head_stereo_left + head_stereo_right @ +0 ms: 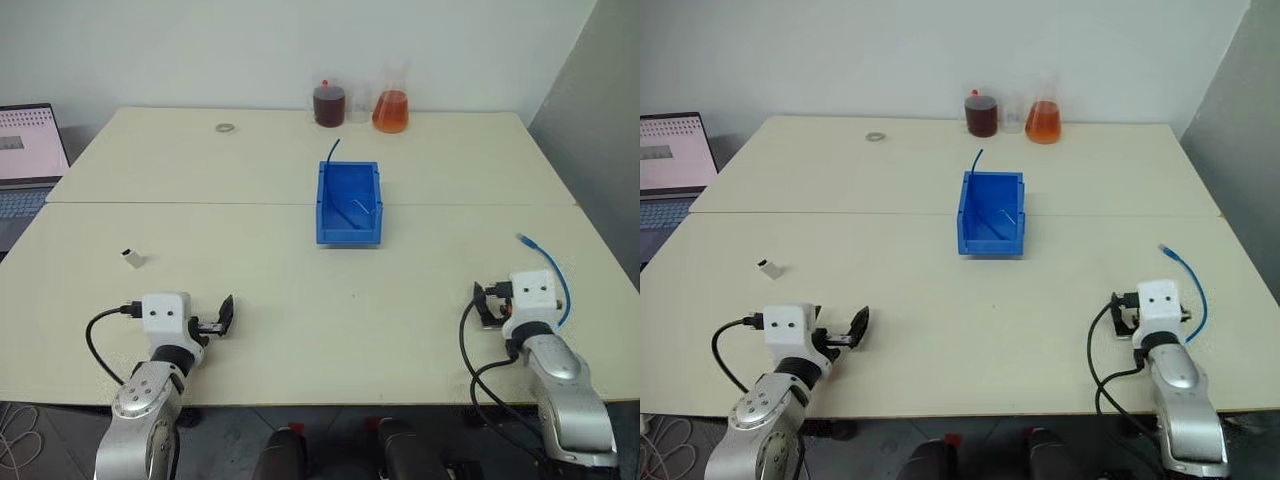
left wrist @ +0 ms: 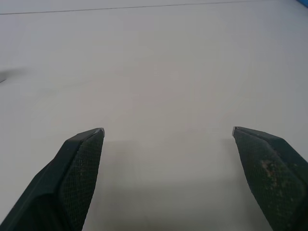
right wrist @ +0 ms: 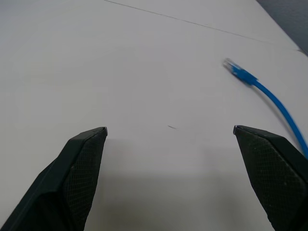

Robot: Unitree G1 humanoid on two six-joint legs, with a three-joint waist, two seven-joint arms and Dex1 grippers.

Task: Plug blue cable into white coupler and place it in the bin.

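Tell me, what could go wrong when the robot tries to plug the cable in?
1. The white coupler is tiny and stands on end, so the open left hand might nudge it away.
2. The blue cable curls near the table's right edge; a clumsy grab by the open right hand could push it off.
3. The bin already holds something.

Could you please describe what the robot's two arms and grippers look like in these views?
Both arms are silver-grey metal with rounded joints, each ending in a white boxy wrist block with two small dark dots. A thick black cable loops from each wrist. The left gripper and right gripper each have two black, tapered fingers with a fine textured surface.
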